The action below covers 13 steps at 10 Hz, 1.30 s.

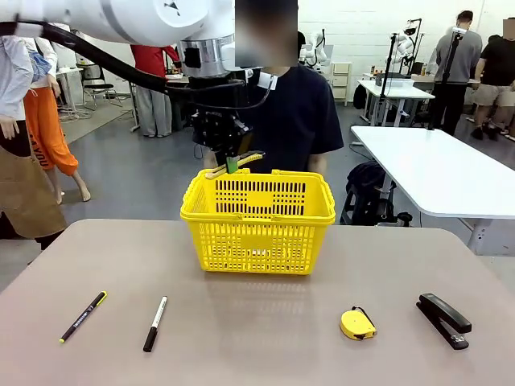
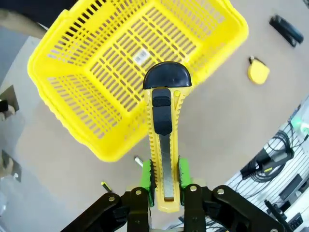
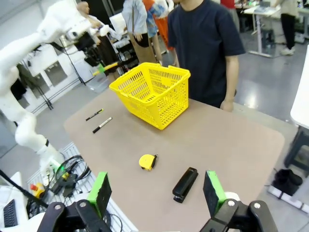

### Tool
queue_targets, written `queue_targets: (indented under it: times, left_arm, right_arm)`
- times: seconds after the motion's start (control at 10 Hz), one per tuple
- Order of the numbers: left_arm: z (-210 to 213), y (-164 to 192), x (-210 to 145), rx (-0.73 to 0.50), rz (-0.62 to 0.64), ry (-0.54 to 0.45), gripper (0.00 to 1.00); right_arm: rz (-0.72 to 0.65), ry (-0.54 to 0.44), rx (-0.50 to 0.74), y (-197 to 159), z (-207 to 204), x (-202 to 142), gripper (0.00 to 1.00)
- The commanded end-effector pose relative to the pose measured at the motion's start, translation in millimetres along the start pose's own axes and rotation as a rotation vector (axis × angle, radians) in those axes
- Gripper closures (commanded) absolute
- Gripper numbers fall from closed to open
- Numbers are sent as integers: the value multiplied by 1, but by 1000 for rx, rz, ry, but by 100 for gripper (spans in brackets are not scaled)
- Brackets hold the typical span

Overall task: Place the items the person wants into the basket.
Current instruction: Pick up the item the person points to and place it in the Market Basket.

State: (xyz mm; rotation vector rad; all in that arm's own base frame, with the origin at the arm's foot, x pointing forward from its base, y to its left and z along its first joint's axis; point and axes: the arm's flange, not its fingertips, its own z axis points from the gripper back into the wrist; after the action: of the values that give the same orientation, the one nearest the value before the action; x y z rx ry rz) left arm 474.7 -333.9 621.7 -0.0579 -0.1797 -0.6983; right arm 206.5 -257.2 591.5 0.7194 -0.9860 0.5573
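left gripper (image 2: pixel 165 175) clamped on box cutter (image 2: pixel 163 121) above far left corner of basket (image 1: pixel 257 232) (person (image 1: pixel 294 112) just behind); right gripper (image 3: pixel 157 192) spread wide, grasping nothing.

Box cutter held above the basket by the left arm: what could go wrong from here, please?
1. In the front view the box cutter hangs close over the far rim of the basket, not over its middle. Released there, it might strike the rim and fall outside, toward the person.
2. The left gripper's fingers pinch only the middle, so the long body might pivot or slip.
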Motion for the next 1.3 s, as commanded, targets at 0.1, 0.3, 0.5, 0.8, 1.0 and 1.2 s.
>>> queue_targets:
  times: [0.1,0.3,0.5,0.8,1.0,1.2]
  left_arm:
    - [6,8,31,-60,-5,-27,84]
    - [-6,10,17,-21,9,-2,84]
    - [-6,10,17,-21,9,-2,84]
    - [-31,43,33,-118,-110,141,74]
    - [-52,62,42,-66,-136,110,74]
    - [-89,78,52,-39,-123,124,74]
  right_arm:
    - [19,-29,11,-2,0,3,0]
    - [19,-29,11,-2,0,3,0]
    - [19,-29,11,-2,0,3,0]
    - [19,-29,11,-2,0,3,0]
    - [19,-29,11,-2,0,3,0]
    - [19,-29,11,-2,0,3,0]
